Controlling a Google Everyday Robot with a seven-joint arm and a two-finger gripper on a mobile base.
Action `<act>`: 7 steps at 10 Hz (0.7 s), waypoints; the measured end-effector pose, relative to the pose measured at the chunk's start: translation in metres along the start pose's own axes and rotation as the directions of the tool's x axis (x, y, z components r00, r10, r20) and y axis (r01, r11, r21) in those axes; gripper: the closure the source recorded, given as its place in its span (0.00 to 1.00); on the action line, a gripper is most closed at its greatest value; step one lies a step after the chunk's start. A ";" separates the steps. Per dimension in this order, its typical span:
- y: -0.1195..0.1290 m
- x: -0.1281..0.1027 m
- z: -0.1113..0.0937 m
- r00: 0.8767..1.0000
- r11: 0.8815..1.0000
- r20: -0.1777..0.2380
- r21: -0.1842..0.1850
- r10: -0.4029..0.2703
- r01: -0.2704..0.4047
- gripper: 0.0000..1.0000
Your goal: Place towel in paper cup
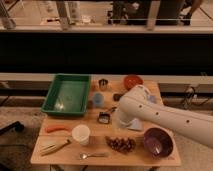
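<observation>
The white paper cup (81,134) stands upright near the front left of the wooden table (100,127). A pale, bluish-white towel (135,124) lies crumpled at the table's middle right, partly covered by my arm. My white arm reaches in from the lower right and bends down over the towel. The gripper (123,121) points down at the towel's left edge, mostly hidden behind the wrist. It is about a hand's width right of the cup.
A green tray (67,94) sits at back left, with a blue cup (98,99) beside it. A small dark object (104,117), metal can (103,83), red bowl (132,81), purple bowl (157,141), grapes (120,144), fork (92,155), carrot (56,128) and banana (55,147) lie around.
</observation>
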 end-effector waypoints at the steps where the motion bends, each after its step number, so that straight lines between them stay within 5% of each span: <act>1: -0.004 0.002 0.003 1.000 1.000 -0.007 -0.006 0.000 0.000 0.66; 5: -0.007 0.023 0.013 1.000 0.999 0.003 -0.029 0.025 -0.025 0.26; 7: -0.008 0.033 0.017 0.999 0.999 0.015 -0.024 0.030 -0.030 0.20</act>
